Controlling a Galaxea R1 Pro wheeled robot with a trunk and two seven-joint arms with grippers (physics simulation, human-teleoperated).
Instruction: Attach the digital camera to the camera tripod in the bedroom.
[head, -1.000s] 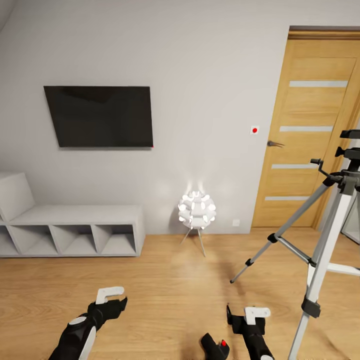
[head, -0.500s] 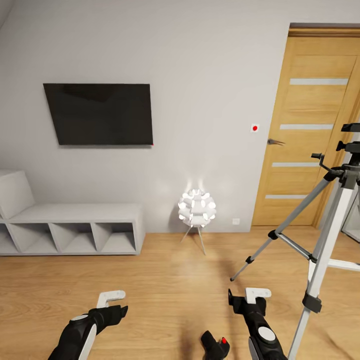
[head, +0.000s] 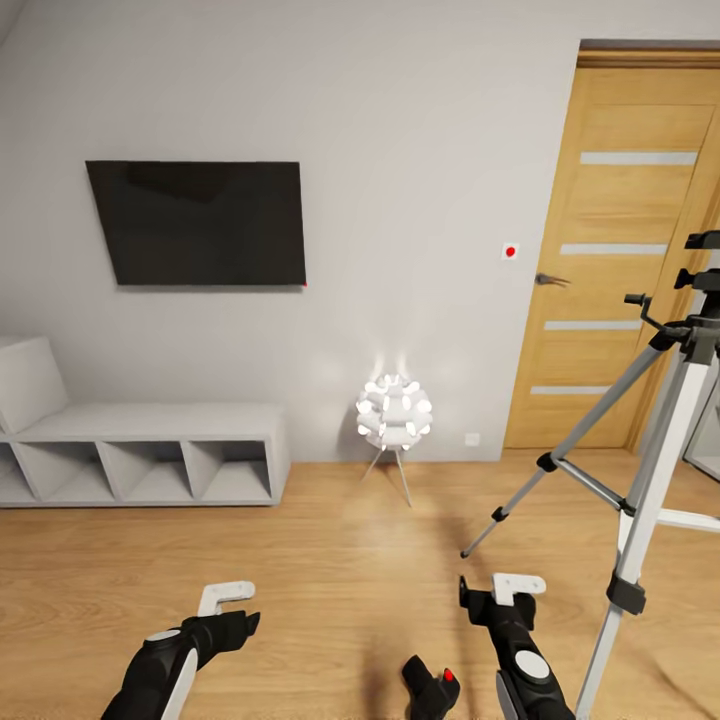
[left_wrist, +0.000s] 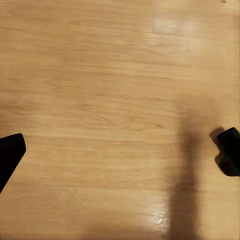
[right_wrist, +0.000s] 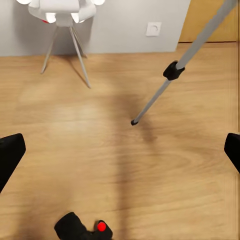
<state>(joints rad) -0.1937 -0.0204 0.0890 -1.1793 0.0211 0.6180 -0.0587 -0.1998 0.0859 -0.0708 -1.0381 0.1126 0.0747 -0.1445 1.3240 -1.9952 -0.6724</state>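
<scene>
The digital camera (head: 430, 688), small and black with a red button, lies on the wood floor at the lower edge of the head view, between my two arms; the right wrist view has the camera (right_wrist: 82, 230) near its edge. The camera tripod (head: 650, 490) stands at the right on silver legs, its black pan head (head: 700, 330) and handle up top. One tripod leg (right_wrist: 172, 70) ends on the floor ahead of my right gripper (right_wrist: 120, 152), which is open and empty. My left gripper (head: 228, 608) is open over bare floor. My right gripper (head: 497, 598) hovers just right of the camera.
A white ball-shaped lamp (head: 394, 418) on thin legs glows against the far wall. A wooden door (head: 620, 250) is behind the tripod. A wall TV (head: 195, 222) hangs above a low grey shelf bench (head: 140, 450) at the left.
My right arm has reached forward, and its gripper now sits farther up the floor beside the camera. The whole head view has shifted slightly. The camera and tripod have stayed put.
</scene>
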